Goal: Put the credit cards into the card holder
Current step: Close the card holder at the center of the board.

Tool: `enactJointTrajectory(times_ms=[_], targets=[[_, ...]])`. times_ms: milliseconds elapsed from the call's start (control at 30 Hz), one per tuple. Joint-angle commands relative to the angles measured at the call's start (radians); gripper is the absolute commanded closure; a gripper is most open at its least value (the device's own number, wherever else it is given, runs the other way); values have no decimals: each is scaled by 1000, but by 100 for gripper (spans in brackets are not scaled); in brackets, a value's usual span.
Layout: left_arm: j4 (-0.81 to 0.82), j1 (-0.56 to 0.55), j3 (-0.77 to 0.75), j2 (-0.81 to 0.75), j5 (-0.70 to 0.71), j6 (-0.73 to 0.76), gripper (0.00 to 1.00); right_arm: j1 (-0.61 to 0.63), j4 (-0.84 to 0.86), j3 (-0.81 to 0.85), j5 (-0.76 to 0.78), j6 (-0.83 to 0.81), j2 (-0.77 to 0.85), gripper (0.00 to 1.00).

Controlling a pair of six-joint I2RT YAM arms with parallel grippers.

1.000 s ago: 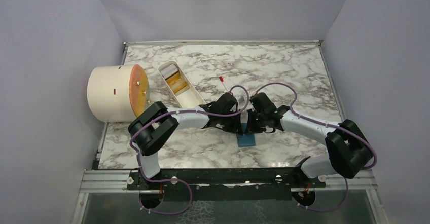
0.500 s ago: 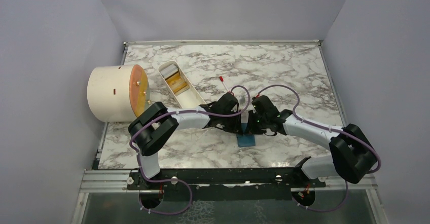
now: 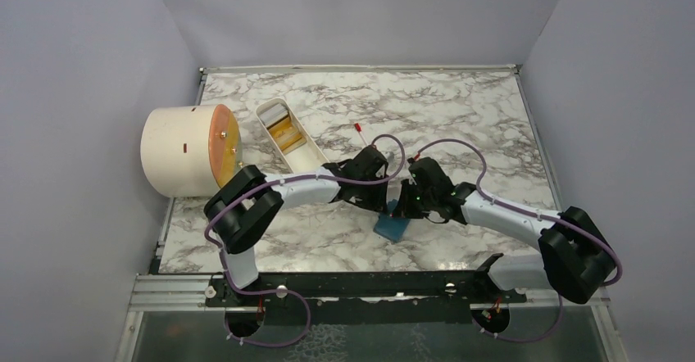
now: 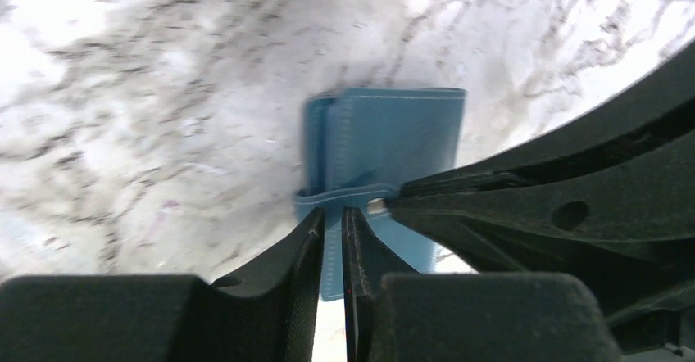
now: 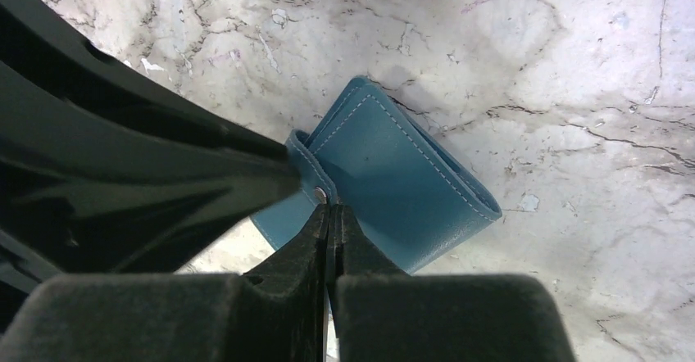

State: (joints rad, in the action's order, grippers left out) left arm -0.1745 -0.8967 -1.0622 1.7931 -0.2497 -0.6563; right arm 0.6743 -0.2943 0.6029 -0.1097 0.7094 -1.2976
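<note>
With the holder lying on the desk, my left hand is letting go of its strap and my right hand is pinched shut on it beside the snap, seemingly to pull it open.

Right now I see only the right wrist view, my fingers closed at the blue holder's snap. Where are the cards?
Observer: The credit cards lie in the long white tray, left of and beyond the card holder.
Operator: What do the left fingers do?
Observer: The left fingers are letting go of the holder's strap, a thin gap between them.
Operator: Anything beside the tray?
Observer: A cream cylinder on its side, just left of it.
</note>
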Motion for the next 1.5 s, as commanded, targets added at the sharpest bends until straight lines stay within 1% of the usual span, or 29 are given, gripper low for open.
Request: enactJointTrajectory(times_ms=[0, 100, 200, 400, 500, 800, 1200, 1467], targets=[[-107, 28, -17, -63, 112, 34, 82, 7, 16, 5, -20, -1, 13, 99], [-100, 31, -15, -86, 101, 31, 82, 7, -2, 9, 3, 7, 12, 99], [-69, 39, 8, -86, 57, 21, 82, 6, -14, 13, 5, 23, 11, 99], [94, 54, 68, -83, -140, -26, 82, 7, -17, 4, -10, 46, 13, 99], [135, 55, 82, -64, -197, -51, 84, 7, -19, -8, -10, 59, 15, 99], [172, 55, 88, -45, -215, -60, 86, 7, -10, -43, -14, 79, 38, 99], [195, 53, 89, 0, -252, -59, 89, 7, 1, -65, 9, 89, 5, 99], [201, 54, 89, 12, -244, -63, 90, 7, -14, -13, -24, 88, 40, 99]])
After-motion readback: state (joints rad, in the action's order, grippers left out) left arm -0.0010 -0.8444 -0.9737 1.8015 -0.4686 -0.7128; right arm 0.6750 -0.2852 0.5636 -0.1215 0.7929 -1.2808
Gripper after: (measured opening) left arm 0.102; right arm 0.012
